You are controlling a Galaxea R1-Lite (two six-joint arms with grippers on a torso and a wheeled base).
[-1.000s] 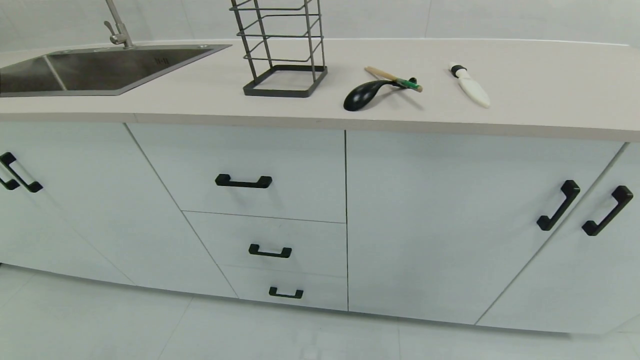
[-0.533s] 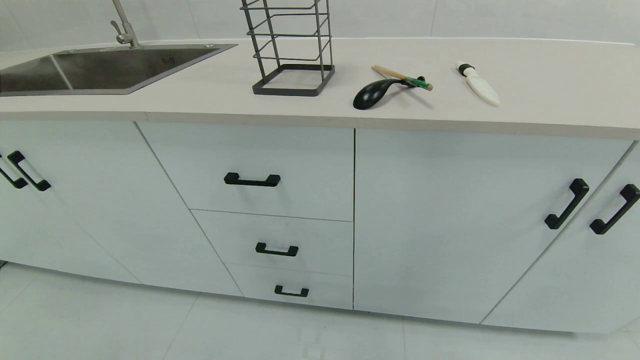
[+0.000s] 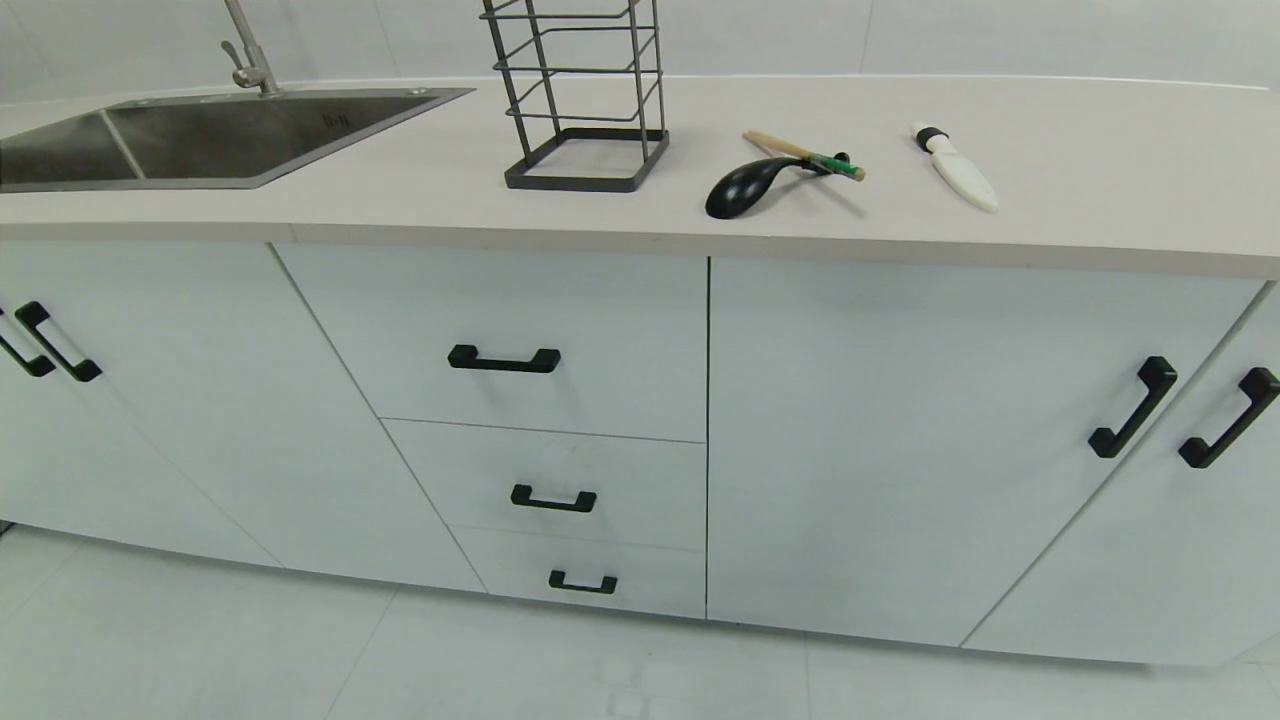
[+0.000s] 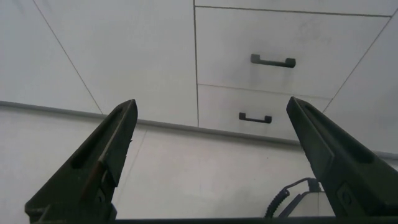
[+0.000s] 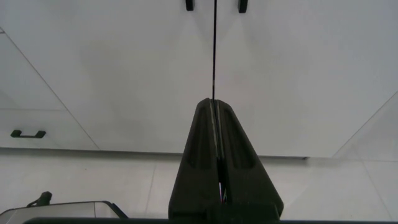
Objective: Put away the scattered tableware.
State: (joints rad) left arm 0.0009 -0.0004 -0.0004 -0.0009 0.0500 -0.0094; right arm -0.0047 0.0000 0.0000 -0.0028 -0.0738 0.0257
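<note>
spoon [image 3: 745,188], chopsticks [image 3: 805,156], knife [image 3: 958,178] up on tabletop [image 3: 1100,150], right side; left hand [image 4: 211,104] wide, right hand [image 5: 213,106] closed, both low; right likely nearer.

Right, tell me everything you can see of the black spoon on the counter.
The black spoon looks like glossy dark plastic, with a rounded bowl and a short curved handle. It lies on the pale countertop, bowl toward the front edge, handle running back toward the robot's right. The wooden chopsticks, green-banded near one end, lie across its handle tip. It sits between the wire rack and the white utensil, apart from both.
</note>
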